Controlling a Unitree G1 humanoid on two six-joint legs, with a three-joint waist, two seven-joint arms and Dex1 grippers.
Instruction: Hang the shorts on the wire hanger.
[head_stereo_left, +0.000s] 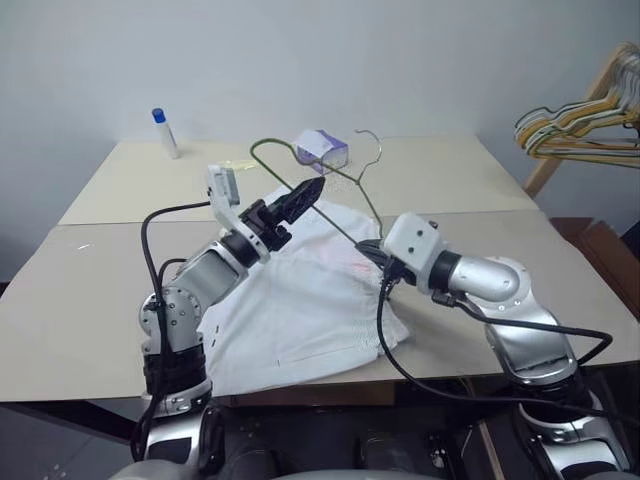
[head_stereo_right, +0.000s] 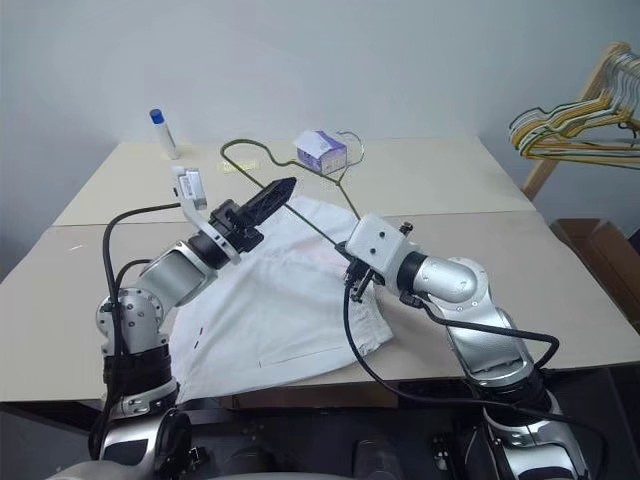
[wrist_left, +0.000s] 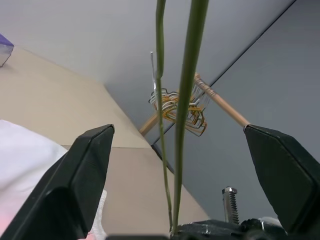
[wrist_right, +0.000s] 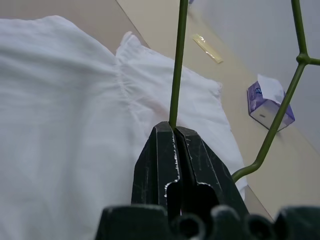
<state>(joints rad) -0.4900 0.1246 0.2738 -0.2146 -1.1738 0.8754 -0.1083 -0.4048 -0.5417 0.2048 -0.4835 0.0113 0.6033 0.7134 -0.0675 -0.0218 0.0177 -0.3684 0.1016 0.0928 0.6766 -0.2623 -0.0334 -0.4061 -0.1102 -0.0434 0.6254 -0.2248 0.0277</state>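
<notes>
A: Beige tabletop (head_stereo_left: 90, 300), grey wall behind, spare hangers (head_stereo_left: 580, 130) far right, tissue box (head_stereo_left: 323, 148) and a small bottle (head_stereo_left: 165, 132) at the far edge. Where's the task stuff?

B: Shorts (head_stereo_left: 300, 300) spread flat at the near middle. Wire hanger (head_stereo_left: 330, 190) is lifted over them, tilted, hook toward the far side.

A: Tools?

B: Right tool (wrist_right: 175, 145) is clamped tight on the hanger wire, down at its near corner. Left tool (head_stereo_left: 300, 200) has its fingers spread wide, wire running between them, nothing gripped.

A: Arm pose?

B: Left forearm angles up and right toward the hanger; right one reaches in from the right, pointing left.

A: Handling?

B: Looks thin and springy, will likely twist in a one-point grip. Fabric's soft, limp, light; best pinched at the waistband.
</notes>
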